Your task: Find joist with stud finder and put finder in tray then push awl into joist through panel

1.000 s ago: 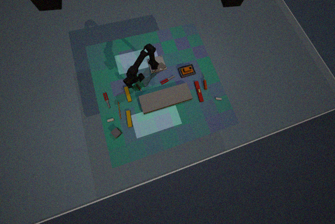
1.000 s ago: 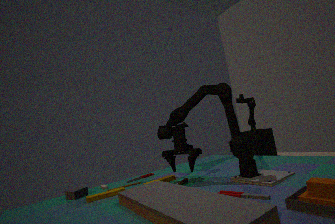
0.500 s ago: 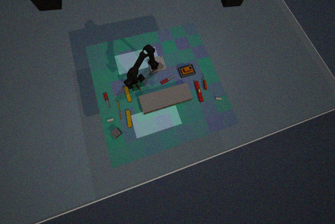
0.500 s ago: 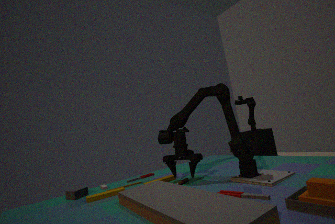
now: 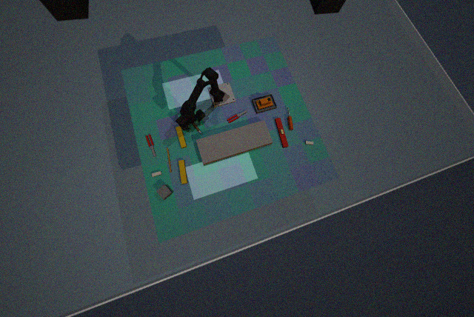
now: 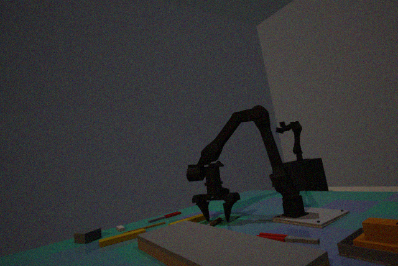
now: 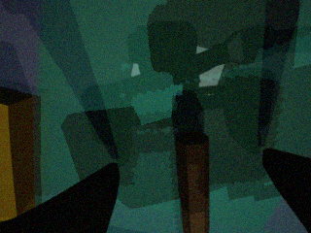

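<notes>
The awl (image 5: 196,127) (image 6: 215,222) (image 7: 192,180) lies on the mat, with a brown handle and a dark end. My gripper (image 6: 218,220) (image 7: 190,163) is open and points down, its fingers on either side of the awl's handle without touching it. The fingertips are low, close to the mat. The orange stud finder (image 5: 264,103) (image 6: 380,229) sits in the dark tray (image 5: 257,109) (image 6: 344,250), right of the arm's base in the top view. The floor panel (image 5: 235,144) (image 6: 224,240) is a flat grey-brown slab beside the awl. The joist is hidden. No hole can be made out on the panel.
A yellow block (image 5: 181,137) (image 7: 6,160) lies close beside the gripper, with another yellow block (image 5: 182,172) farther off. Red-handled tools (image 5: 232,118) (image 5: 149,140), a red level (image 5: 281,132) and an orange-handled screwdriver (image 5: 289,122) lie around the panel.
</notes>
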Robot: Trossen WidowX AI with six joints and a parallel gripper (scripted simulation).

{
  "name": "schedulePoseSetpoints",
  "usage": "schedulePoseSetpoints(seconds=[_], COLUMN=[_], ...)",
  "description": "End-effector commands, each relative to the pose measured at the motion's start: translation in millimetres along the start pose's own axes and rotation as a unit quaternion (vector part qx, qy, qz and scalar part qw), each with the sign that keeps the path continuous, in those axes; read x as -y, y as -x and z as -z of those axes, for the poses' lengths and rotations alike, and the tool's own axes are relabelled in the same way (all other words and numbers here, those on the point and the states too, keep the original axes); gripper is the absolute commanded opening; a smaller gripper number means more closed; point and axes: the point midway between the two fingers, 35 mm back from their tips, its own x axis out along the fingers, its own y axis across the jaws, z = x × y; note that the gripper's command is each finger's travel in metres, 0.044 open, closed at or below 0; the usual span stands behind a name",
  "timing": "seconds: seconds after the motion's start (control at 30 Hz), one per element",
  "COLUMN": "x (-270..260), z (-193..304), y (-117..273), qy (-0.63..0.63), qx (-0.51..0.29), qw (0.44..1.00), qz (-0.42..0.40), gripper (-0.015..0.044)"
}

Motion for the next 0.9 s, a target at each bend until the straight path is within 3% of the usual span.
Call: schedulePoseSetpoints(seconds=[0.0,0.37,0.6,0.87], x=[1,1,0,-6], z=[-1,-1,-1,3], y=[-2,-2,-1,32], qy=[-0.002,-0.002,-0.002,-0.002], qx=[0.002,0.002,0.002,0.002], qw=[1.0,1.0,1.0,1.0], qz=[0.001,0.001,0.001,0.001], gripper=[0.0335,0.0046,0.0,0.0])
